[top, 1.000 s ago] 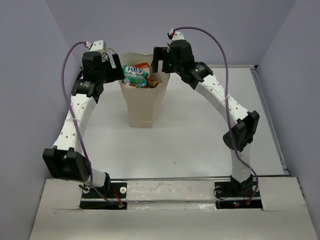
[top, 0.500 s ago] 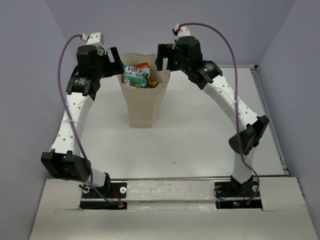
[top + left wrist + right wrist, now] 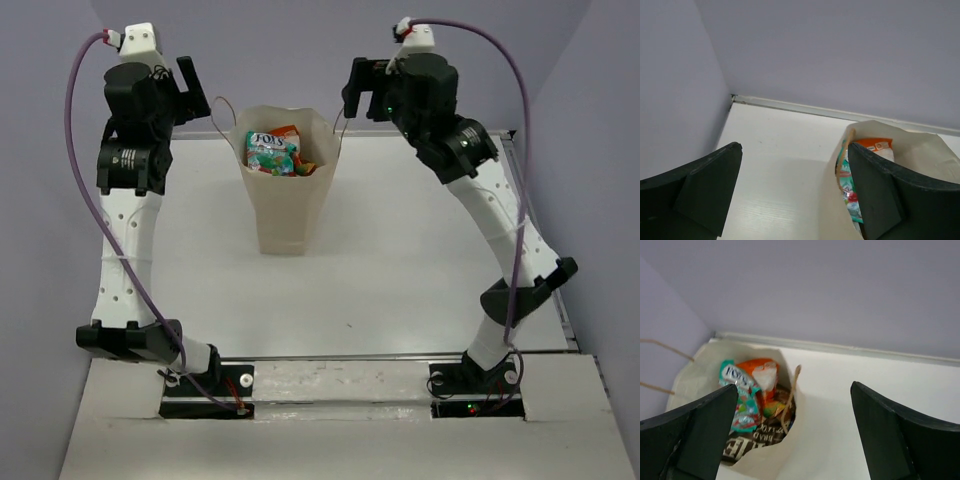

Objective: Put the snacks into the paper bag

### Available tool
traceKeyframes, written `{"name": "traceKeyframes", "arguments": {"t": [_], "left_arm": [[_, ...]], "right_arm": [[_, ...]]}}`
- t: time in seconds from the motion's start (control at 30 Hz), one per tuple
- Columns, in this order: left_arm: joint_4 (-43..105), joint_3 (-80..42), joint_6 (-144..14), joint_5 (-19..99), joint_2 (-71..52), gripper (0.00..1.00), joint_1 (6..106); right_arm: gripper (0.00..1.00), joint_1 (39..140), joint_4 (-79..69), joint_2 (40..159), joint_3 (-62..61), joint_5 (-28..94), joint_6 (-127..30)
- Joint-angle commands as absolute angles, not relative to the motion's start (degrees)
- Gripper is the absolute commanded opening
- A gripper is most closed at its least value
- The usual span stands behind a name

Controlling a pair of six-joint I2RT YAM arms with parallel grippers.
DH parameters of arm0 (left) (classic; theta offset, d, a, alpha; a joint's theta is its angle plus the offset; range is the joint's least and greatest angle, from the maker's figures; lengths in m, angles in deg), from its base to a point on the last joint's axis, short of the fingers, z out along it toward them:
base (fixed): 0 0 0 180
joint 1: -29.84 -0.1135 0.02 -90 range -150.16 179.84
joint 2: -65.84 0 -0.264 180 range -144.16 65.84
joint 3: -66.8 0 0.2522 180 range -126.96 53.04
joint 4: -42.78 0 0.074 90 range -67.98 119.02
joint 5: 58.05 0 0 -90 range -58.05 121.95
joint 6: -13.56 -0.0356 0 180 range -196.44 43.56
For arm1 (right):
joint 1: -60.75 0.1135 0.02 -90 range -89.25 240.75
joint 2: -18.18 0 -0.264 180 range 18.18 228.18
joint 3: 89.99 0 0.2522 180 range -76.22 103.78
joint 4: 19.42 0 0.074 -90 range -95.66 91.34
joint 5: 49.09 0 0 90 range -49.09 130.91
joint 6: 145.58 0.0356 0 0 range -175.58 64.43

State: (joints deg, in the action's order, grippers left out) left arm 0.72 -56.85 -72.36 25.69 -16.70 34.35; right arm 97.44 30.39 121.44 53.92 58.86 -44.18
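Observation:
The paper bag point(image 3: 285, 205) stands upright at the back middle of the table, mouth open. Snacks sit inside it: a small teal-green packet point(image 3: 268, 152) and a small orange packet point(image 3: 289, 133) on top. The right wrist view shows the teal-green packet point(image 3: 740, 397), the orange packet point(image 3: 762, 376) and the brown bag point(image 3: 752, 440) beneath them. The blue bag and the large chip bag are hidden. My left gripper point(image 3: 188, 82) is open and empty, raised to the left of the bag. My right gripper point(image 3: 356, 90) is open and empty, raised to its right.
The bag's cord handles point(image 3: 221, 108) stick out at both sides of its mouth. Lavender walls point(image 3: 300, 40) close in the back and both sides. A raised rail point(image 3: 541, 235) runs along the table's right edge.
Both arms have risen and swung outward, away from the bag's mouth, the left to the left and the right to the right. The bag and its snacks have not moved.

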Motion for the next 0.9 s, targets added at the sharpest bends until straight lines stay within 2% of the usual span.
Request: {"name": "traceKeyframes", "arguments": {"t": [0.0, 0.07, 0.17, 0.3, 0.47, 0.67, 0.87], "left_arm": [[1.5, -57.3, -76.2, 17.4, -15.8, 0.99, 31.6], [3.0, -53.9, -77.5, 16.9, -15.0, 0.99, 29.2], [5.1, -47.1, -76.8, 19.9, -14.1, 0.99, 19.9], [10.4, -34.4, -78.2, 18.4, -11.9, 0.99, 17.0], [13.6, -23.4, -79.5, 17.0, -10.9, 0.99, 16.5], [16.0, -13.2, -79.3, 18.9, -10.7, 0.99, 16.5], [17.1, -9.5, -80.7, 21.4, -11.8, 0.99, 16.6]], "right_arm": [[1.0, 93.5, 24.4, 112.0, 53.3, 75.2, -44.3], [1.0, 88.6, 25.8, 109.1, 49.3, 79.7, -41.9], [1.0, 75.0, 30.9, 105.3, 36.0, 72.3, -31.0], [1.0, 67.2, 31.9, 103.7, 21.9, 67.1, -27.5], [1.0, 64.6, 30.3, 105.2, 6.2, 63.9, -25.4], [1.0, 64.6, 21.0, 102.7, -11.4, 61.2, -23.8], [1.0, 64.6, 14.8, 99.5, -17.5, 60.2, -22.4]]}}
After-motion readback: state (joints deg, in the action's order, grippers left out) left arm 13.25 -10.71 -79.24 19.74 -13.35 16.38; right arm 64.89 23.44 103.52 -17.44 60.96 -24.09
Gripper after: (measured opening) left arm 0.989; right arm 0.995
